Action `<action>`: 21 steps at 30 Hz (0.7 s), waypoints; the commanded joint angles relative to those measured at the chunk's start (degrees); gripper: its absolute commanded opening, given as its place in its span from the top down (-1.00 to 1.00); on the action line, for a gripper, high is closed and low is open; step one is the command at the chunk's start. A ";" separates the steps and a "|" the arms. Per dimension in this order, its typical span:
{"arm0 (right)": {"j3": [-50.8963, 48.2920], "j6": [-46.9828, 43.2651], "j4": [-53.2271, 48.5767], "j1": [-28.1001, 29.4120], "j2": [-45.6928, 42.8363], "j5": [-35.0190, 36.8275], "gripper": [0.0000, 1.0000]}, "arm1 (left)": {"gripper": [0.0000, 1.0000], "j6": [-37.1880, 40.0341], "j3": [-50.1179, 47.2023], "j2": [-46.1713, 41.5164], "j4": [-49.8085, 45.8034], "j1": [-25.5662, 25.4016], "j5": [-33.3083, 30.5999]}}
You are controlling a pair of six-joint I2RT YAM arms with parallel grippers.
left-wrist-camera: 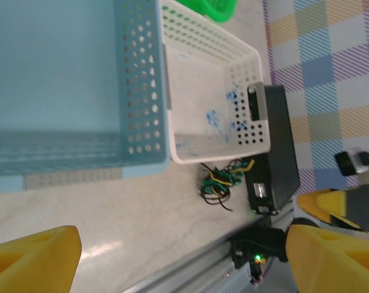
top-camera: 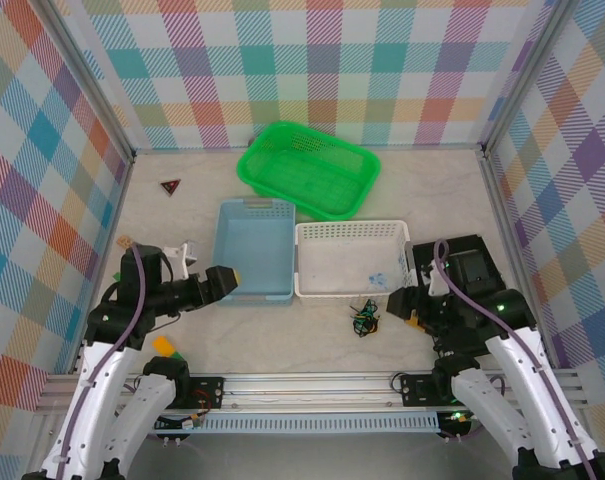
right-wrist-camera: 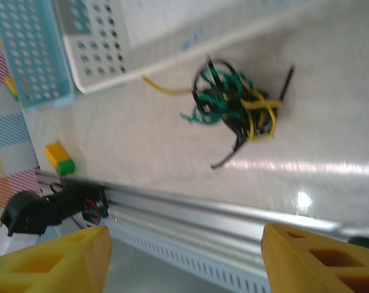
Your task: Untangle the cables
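We see the cables (top-camera: 364, 320) (left-wrist-camera: 219, 182) (right-wrist-camera: 233, 104) as one black, green and yellow knot on the table (top-camera: 282, 335), just in front of the white basket (top-camera: 347, 294) near its right corner. A yellow end runs up toward the basket wall. The left gripper (top-camera: 225, 280) (left-wrist-camera: 183, 244) hangs by the blue basket (top-camera: 222, 240), fingers spread wide with nothing between them. The right gripper (top-camera: 410, 305) (right-wrist-camera: 185, 244) is just right of the knot, jaws apart and holding nothing.
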 commanded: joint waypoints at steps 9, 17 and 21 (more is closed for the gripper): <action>-3.39 6.69 9.88 19.01 9.75 12.59 -0.42 | -0.76 -3.23 -3.21 4.19 1.63 -9.92 -1.68; -3.84 6.98 17.54 23.70 17.92 22.14 -0.57 | -0.82 -3.24 -3.91 7.74 3.66 -14.58 -5.49; -4.01 5.46 20.47 23.70 20.79 22.68 -0.60 | -0.82 -2.03 -3.18 9.23 3.06 -14.67 -6.40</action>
